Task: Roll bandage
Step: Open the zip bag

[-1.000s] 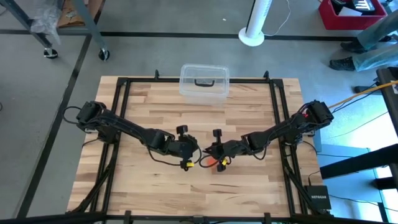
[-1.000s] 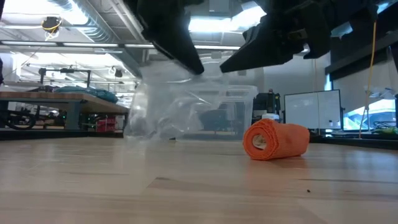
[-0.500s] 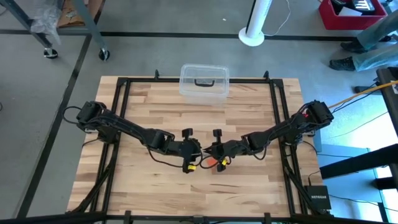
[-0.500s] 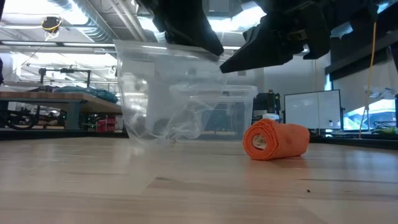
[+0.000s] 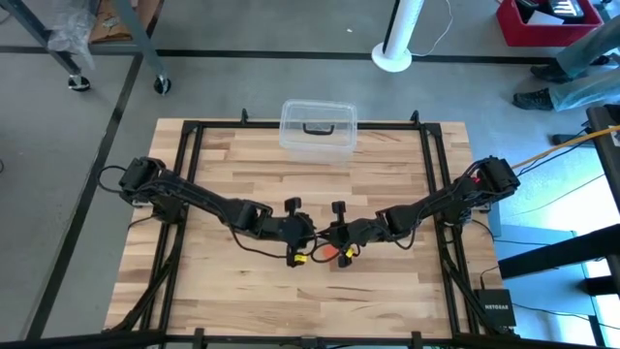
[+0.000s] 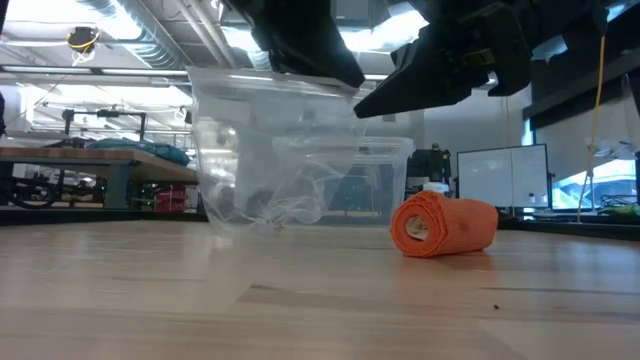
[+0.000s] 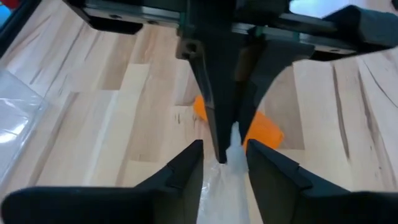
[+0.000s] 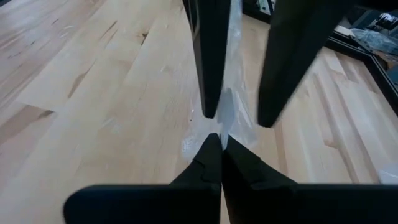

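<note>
two robot hands meet at bench [image 5: 232,281] centre. right hand [image 5: 331,237] pinches a clear plastic piece [image 8: 225,118]; left hand [image 5: 308,236] stands narrowly parted around it. the rolled orange bandage [image 6: 443,226] lies at five o'clock below them.

One camera looks straight down over the whole table [image 5: 242,281]. Another sits at tabletop level, facing the room. Wrist cameras peer close; all share the table's middle.

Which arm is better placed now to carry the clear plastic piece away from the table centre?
Right. The right gripper already has its jaws shut on the clear plastic piece, while the left gripper has its jaws open on either side of it, not gripping.
</note>
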